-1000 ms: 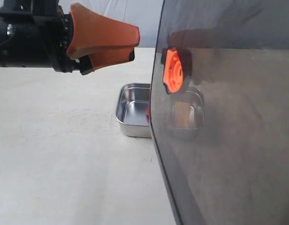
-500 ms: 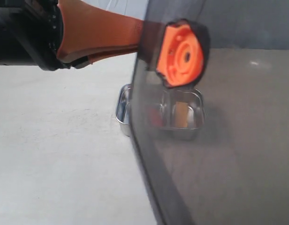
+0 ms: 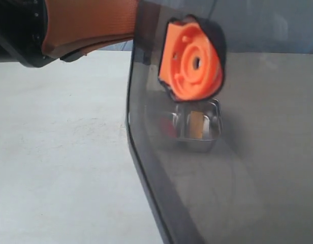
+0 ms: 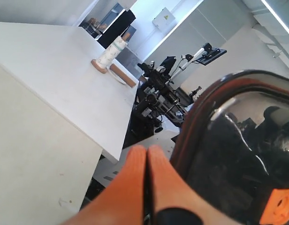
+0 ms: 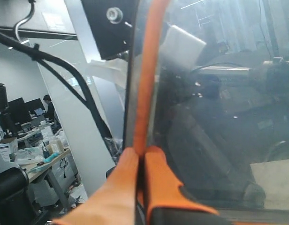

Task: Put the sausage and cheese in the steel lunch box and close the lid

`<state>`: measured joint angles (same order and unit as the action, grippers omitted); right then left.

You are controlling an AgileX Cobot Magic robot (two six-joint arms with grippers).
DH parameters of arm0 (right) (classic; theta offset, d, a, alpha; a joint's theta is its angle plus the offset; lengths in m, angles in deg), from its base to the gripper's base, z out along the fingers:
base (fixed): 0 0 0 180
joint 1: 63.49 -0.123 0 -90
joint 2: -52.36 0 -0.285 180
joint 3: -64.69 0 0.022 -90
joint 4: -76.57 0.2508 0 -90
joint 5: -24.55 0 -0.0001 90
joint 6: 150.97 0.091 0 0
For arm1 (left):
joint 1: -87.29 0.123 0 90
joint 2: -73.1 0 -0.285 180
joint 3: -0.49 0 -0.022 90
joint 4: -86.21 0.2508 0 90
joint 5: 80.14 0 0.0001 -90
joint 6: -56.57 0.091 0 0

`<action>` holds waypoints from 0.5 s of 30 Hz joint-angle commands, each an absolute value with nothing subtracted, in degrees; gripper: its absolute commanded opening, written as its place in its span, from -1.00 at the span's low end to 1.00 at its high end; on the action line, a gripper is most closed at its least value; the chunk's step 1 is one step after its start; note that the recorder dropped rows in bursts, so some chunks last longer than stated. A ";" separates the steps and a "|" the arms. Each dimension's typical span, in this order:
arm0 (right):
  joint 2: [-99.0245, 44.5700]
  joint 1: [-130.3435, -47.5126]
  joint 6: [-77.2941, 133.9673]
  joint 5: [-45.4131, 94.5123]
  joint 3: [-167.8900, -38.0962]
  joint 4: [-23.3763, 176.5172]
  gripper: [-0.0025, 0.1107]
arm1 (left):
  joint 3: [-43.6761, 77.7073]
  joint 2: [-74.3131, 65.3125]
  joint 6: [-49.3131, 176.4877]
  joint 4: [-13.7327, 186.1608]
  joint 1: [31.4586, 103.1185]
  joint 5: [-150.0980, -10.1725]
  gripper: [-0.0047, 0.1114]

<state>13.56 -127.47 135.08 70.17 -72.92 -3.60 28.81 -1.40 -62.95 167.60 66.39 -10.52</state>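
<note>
Lid (image 3: 248, 168) is hanging in the air right up against the camera, clear of the steel lunch box (image 3: 199, 145), which you can see through it down on the table (image 3: 60, 152), with the cheese (image 3: 196, 125) sitting in one compartment. The right gripper (image 5: 140, 157) is pinched onto its rim. The left gripper (image 4: 147, 152) is squeezed together just beside the rim, with nothing visible between its fingers. Looks like light, stiff, slick plastic to me, so I'd grab the edge, not the orange valve tab (image 3: 192, 61).
</note>
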 commanded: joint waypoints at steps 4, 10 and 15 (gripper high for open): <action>17.74 -127.45 134.60 69.29 -73.32 -3.25 -0.97 | 28.51 -0.08 -63.12 169.63 65.98 -10.17 -0.66; 21.04 -127.45 140.21 64.24 -73.32 -9.05 -0.97 | 28.51 -0.08 -63.12 166.10 65.35 -10.17 -0.07; 20.94 -127.45 139.62 62.80 -73.32 -8.00 -0.97 | 28.51 -0.08 -63.12 163.09 60.53 -10.17 -0.06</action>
<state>20.71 -127.47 140.12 63.56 -72.92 -9.12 28.81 -0.62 -62.95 165.08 62.16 -10.40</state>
